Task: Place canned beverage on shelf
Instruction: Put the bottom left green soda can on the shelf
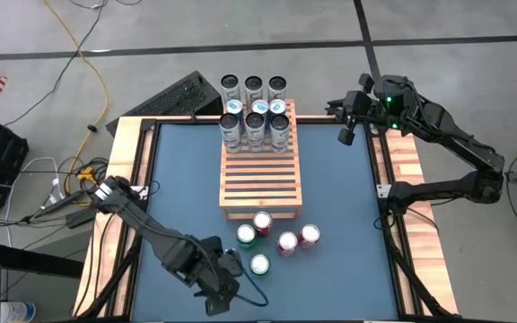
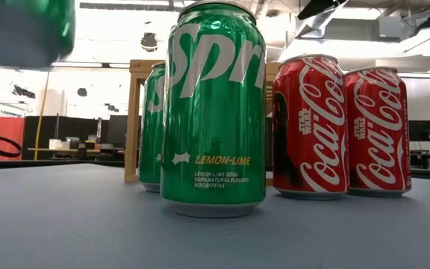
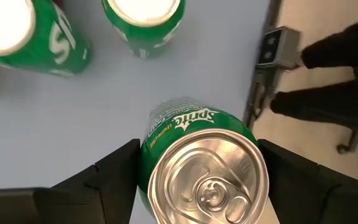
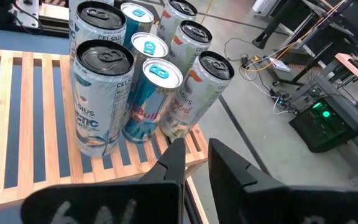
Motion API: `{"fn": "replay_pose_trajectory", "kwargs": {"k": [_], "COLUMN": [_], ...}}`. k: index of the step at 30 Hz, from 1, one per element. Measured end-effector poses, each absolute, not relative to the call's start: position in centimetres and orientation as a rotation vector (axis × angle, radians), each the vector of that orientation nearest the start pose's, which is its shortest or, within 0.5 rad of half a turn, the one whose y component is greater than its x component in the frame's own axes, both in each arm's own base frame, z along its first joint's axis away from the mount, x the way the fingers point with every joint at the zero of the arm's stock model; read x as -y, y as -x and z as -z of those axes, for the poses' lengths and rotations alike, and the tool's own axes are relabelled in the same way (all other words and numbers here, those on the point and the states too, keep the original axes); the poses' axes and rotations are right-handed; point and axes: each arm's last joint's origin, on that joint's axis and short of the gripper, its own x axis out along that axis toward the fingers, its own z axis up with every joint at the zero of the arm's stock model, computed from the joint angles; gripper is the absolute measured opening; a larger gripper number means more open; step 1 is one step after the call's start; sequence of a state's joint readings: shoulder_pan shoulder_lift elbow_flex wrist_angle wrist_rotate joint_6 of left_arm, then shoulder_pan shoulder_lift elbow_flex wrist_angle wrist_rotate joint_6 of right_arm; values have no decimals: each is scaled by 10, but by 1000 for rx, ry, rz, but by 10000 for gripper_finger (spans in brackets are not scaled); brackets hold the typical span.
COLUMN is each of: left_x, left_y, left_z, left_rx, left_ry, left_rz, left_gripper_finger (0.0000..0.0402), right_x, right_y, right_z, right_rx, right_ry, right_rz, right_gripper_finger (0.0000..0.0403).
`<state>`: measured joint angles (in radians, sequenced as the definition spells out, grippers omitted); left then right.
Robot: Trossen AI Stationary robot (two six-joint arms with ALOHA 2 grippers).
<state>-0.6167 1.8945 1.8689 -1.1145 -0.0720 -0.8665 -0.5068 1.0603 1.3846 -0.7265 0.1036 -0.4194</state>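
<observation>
Bright even overhead light, blown-out windows in low view; near can (image 2: 21,30) blurred

The blue table (image 1: 187,179) carries the slatted shelf (image 1: 260,179) and soda cans (image 1: 285,240).

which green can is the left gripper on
The Sprite can lifted off the table, to the left of the other loose cans. The left gripper has its fingers on either side of it; the other two green cans stand nearer the shelf, untouched.
</observation>
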Motion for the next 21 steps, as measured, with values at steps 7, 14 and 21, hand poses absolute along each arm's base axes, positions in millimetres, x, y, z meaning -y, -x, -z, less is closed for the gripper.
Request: {"fn": "replay_pose_trajectory", "kwargs": {"k": [7, 14, 21], "left_x": [191, 134, 67], "left_y": [-320, -314, -326], "left_z": [-378, -433, -445], "left_rx": [-1171, -1040, -923], "left_ry": [386, 359, 421], "left_rz": [-5, -153, -305], "left_gripper_finger": [269, 269, 269], "right_x": [96, 96, 96], "right_y": [-167, -167, -166], "right_z": [-431, -430, -428], "right_rx": [-522, -527, -547], "right_ry": [318, 316, 310], "right_rz": [507, 506, 501], "right_gripper_finger": [64, 64, 64]}}
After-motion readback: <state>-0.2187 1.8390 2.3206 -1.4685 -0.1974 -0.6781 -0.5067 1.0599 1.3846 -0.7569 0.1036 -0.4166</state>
